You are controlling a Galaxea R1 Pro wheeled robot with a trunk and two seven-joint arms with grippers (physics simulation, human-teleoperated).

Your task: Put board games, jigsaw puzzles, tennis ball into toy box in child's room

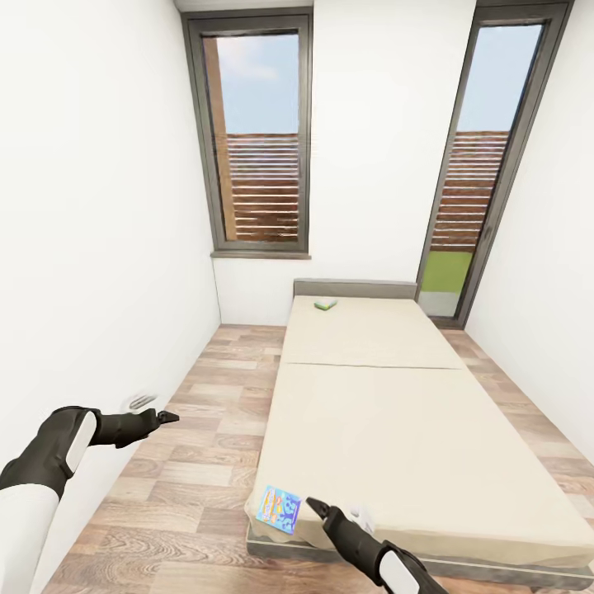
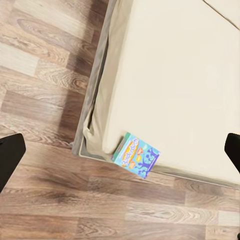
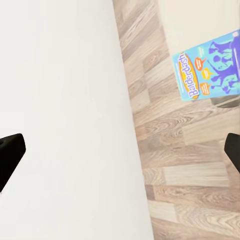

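Note:
The bed [image 1: 388, 412] with its beige mattress runs from near me to the far wall. A blue board game [image 1: 278, 509] hangs over the bed's near left corner; it also appears in the left wrist view [image 2: 137, 155] and, printed "Balderdash", in the right wrist view [image 3: 212, 70]. A white-green board game [image 1: 324, 304] lies at the far end by the headboard. My right gripper [image 1: 318, 505] hovers just right of the blue game, fingers [image 3: 10, 155] spread open and empty. My left gripper [image 1: 169, 417] is over the floor left of the bed, fingers [image 2: 10, 156] apart and empty.
A white wall [image 1: 91, 247] closes the left side, with a strip of wood floor [image 1: 214, 412] between it and the bed. A window [image 1: 260, 140] and a tall glass door [image 1: 483, 165] are in the far wall. The small white piece low by the left wall is part of my left gripper.

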